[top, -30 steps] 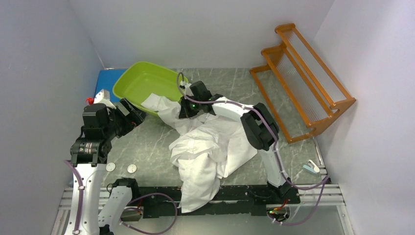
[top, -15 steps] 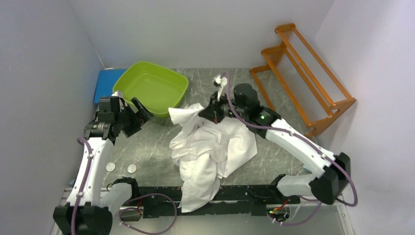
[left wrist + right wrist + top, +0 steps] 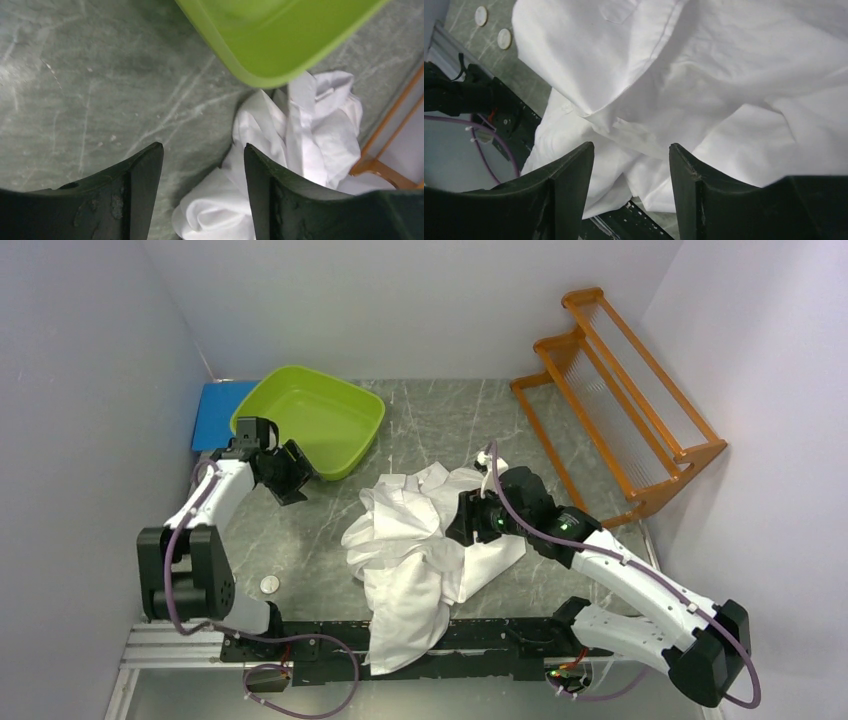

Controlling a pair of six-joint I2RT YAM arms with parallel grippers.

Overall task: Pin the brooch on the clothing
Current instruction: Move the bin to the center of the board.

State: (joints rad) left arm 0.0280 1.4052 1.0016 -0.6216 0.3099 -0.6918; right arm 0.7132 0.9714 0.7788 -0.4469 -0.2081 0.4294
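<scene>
The clothing (image 3: 420,540) is a white shirt lying crumpled mid-table, with one end hanging over the near rail. It also shows in the left wrist view (image 3: 310,120) and fills the right wrist view (image 3: 674,75). My right gripper (image 3: 462,520) hovers over the shirt's right side, open (image 3: 630,150), with nothing between its fingers. My left gripper (image 3: 290,472) is beside the green basin's near corner, left of the shirt, open and empty (image 3: 203,150). A small round pale disc (image 3: 268,584), seemingly the brooch, lies near the left arm's base. Two such discs (image 3: 504,38) show in the right wrist view.
A lime-green basin (image 3: 310,420) stands at the back left, with a blue pad (image 3: 215,410) beside it. An orange wooden rack (image 3: 620,410) leans at the back right. The black base rail (image 3: 480,635) runs along the near edge.
My right gripper has opened, let go of the shirt and drawn back toward the near right. The shirt has dropped off the basin into a heap. My left gripper moved down beside the basin and narrowed by about a third.
</scene>
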